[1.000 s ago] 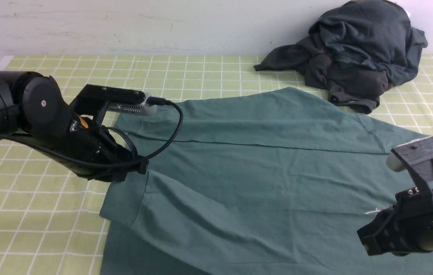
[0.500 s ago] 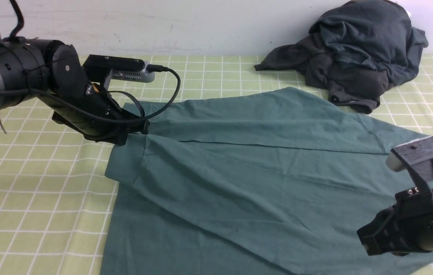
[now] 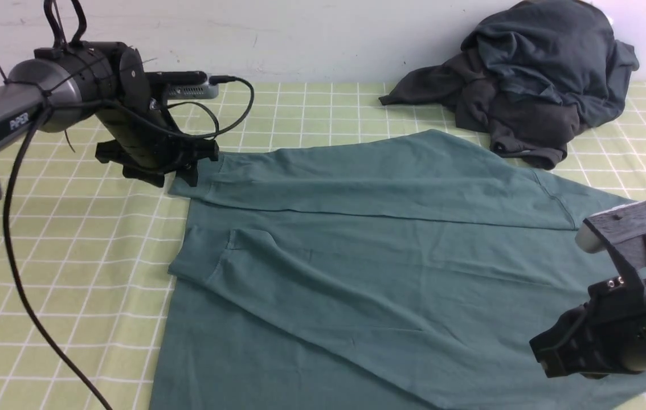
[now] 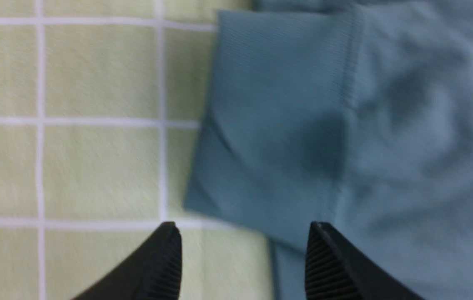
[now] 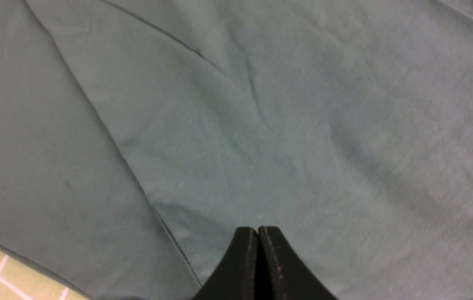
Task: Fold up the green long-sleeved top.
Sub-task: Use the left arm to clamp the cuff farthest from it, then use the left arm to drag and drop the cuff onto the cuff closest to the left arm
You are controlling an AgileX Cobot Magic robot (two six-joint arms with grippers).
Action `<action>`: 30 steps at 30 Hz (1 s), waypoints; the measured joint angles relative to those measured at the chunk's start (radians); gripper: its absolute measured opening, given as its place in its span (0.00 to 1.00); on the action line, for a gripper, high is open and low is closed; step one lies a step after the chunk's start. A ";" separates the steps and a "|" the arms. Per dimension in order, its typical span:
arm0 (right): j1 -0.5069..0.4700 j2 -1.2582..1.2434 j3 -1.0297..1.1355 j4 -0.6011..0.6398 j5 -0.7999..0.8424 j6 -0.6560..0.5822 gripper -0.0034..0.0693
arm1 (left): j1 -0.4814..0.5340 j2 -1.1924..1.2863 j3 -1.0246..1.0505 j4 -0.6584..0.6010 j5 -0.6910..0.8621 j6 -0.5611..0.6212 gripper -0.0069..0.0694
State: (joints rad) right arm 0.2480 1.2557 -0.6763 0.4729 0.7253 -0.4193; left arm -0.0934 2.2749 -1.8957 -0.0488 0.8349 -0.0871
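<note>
Left gripper [image 4: 242, 237], jaws apart, hangs by the far left cuff [image 4: 278, 104] of the green long-sleeved top [image 3: 385, 256]; right gripper [image 5: 257, 235] is closed.

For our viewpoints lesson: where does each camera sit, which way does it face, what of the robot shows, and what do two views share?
Front view: between the arms, facing forward over the green long-sleeved top to the dark grey garments; left arm and right arm show.
Left wrist view: on the left wrist, looking down at a ribbed cuff; the open left gripper shows.
Right wrist view: on the right wrist, looking down at green fabric; the shut right gripper shows.
Shared: front and left wrist both show the checked tablecloth.
</note>
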 joint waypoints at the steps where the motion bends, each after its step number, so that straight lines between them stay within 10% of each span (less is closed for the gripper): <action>1: 0.000 0.000 0.000 0.000 0.000 -0.001 0.03 | 0.000 0.026 -0.026 0.009 0.008 -0.004 0.59; 5: 0.000 0.000 0.000 0.001 -0.001 0.000 0.03 | 0.000 0.093 -0.092 0.015 0.011 -0.011 0.54; 13: 0.000 0.000 0.000 0.002 -0.003 -0.003 0.03 | -0.006 0.082 -0.111 0.019 0.087 -0.010 0.13; 30: 0.001 0.001 0.000 -0.029 0.001 -0.004 0.03 | -0.081 -0.399 0.212 0.000 0.377 0.123 0.12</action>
State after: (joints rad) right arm 0.2491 1.2566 -0.6763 0.4441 0.7263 -0.4231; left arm -0.1747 1.8758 -1.6840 -0.0490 1.2123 0.0354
